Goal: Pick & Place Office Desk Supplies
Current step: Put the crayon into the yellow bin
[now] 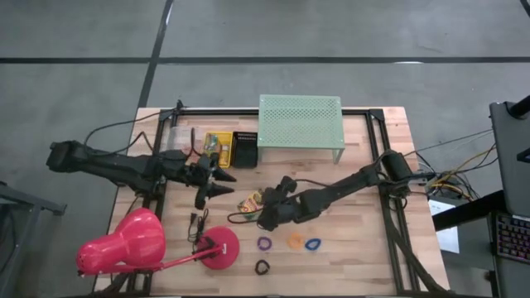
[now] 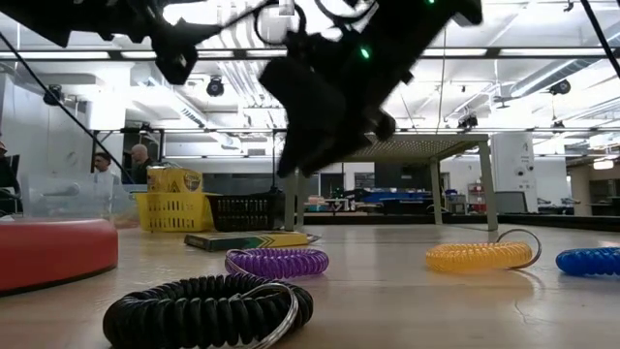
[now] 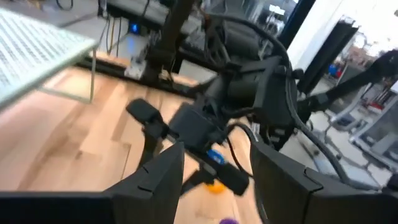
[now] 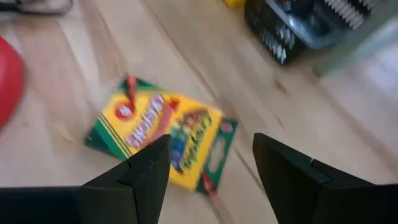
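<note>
- Yellow-and-green flat cardboard crayon box (image 4: 163,138) lying on the wooden table (image 1: 364,248), beside the red round lamp base (image 1: 220,247).
- Right gripper (image 4: 211,168) above that box, fingers apart, empty.
- Left gripper (image 1: 222,184) near the yellow basket (image 1: 218,147), fingers apart, empty.

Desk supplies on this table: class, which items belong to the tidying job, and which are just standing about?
Job items:
crayon box
purple coil
orange coil
blue coil
black coil

Standing about:
pink lamp
green shelf
yellow basket
black basket
</note>
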Motion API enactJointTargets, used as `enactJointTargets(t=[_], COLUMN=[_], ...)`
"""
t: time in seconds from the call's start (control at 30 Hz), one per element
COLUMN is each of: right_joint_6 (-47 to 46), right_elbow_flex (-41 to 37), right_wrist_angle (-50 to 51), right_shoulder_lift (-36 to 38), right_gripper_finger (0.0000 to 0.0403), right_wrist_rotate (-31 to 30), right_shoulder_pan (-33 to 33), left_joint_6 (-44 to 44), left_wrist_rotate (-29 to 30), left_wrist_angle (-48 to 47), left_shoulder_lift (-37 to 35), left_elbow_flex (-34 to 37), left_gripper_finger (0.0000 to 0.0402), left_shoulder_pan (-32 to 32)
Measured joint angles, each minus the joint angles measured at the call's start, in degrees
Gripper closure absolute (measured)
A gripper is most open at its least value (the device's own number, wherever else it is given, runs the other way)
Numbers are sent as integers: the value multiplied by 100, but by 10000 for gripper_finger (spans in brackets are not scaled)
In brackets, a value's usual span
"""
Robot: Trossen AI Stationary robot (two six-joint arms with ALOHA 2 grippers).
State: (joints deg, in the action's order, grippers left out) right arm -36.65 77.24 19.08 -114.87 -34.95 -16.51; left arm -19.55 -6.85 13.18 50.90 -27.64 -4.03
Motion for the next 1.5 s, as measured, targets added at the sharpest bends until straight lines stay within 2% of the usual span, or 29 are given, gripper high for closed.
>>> enactJointTargets(t=[0.23, 0.43, 0.57, 0.67, 0.73, 0.97, 1.1, 1.5], right_joint_6=[-562, -354, -346, -327, -295, -278, -211, -22], right_elbow_flex=[-398, -503, -596, -702, -747, -952, -1152, -1706], right_wrist_angle=[-134, -320, -354, -604, -816, -1026, -1669, -2580], right_shoulder_lift=[4, 7, 12, 13, -21, -35, -40, -66], right_gripper_finger=[177, 177, 177, 177, 177, 177, 177, 177], right_wrist_rotate=[-154, -152, -152, -146, -140, -123, 90, 212], right_shoulder_pan=[38, 66, 108, 150, 181, 229, 236, 227], left_joint_6=[-338, -519, -938, -1571, -2024, -2906, -3481, -3805], left_wrist_rotate=[131, 194, 688, 1180, 1278, 1288, 1217, 694], left_wrist_angle=[9, -137, -726, -1329, -1564, -1577, -1578, -1452], left_shoulder_lift=[280, 288, 321, 443, 581, 1272, 1665, 1943], left_elbow_flex=[-30, -26, -24, -19, -19, -19, -17, -18], left_gripper_finger=[213, 213, 213, 213, 213, 213, 213, 213], left_shoulder_pan=[7, 4, 4, 1, 2, 2, 2, 0])
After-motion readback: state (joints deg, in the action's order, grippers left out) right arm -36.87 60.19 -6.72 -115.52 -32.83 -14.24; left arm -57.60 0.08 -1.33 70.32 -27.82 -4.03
